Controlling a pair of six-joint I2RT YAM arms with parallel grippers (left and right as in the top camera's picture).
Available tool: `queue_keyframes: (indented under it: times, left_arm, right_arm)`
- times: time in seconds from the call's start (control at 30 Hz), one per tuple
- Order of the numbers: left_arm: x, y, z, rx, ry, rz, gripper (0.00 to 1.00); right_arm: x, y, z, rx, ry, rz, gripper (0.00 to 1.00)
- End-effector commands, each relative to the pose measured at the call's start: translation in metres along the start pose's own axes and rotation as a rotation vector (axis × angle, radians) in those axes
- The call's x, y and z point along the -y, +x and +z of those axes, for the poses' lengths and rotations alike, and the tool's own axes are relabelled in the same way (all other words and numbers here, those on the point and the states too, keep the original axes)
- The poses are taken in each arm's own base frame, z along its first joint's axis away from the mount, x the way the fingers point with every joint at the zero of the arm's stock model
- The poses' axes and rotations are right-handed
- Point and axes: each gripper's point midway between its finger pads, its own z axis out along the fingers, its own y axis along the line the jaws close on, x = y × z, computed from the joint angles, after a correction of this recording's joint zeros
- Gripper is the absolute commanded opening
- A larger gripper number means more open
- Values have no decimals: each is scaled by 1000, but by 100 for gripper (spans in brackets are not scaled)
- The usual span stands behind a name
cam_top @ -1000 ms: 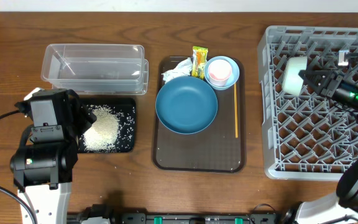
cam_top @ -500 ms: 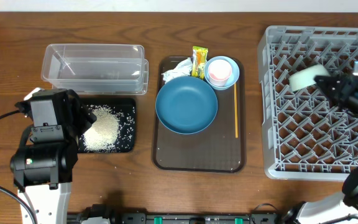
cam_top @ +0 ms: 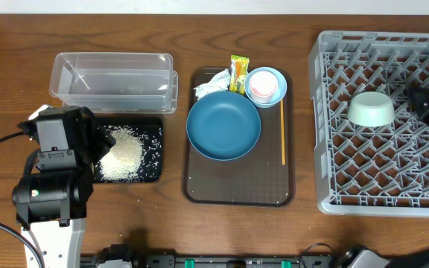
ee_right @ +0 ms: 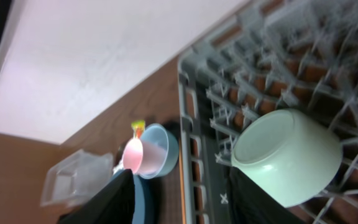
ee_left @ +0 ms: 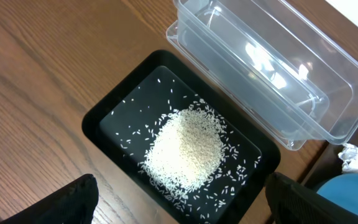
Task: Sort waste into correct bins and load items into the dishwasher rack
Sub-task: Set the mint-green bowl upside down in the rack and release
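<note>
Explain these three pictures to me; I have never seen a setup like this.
Two robot arms work at a wooden table. One picture looks straight down from above. The other two come from a camera on each arm's wrist, looking out past that arm's own hand.

The left hand hangs open over a black tray of rice, beside a clear container. The right hand is open too and holds nothing. A mint bowl lies in the grey rack in front of it.

Between the arms, a brown tray carries a blue plate, a pink cup sitting inside a pale bowl, an orange stick, a tissue and a wrapper.
</note>
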Motion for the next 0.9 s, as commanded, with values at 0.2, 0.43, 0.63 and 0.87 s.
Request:
queue_keyframes:
  times: [0.2,0.43,0.63,0.87]
  left_arm:
    - [-1,-4,-3,12,-1,0,88]
    - [-1,-4,-3,12,-2,0,88]
    - [-1,-4,-3,12,-2,0,88]
    - [-1,-4,-3,12,-1,0,88]
  right_arm:
    - [-11,-8,-4,89,239,-128,28]
    - [-3,5,60,17,338,-219,1]
    - [31,18,98,-25,487,-202,1]
    - [72,37,104,-98,630,-162,1]
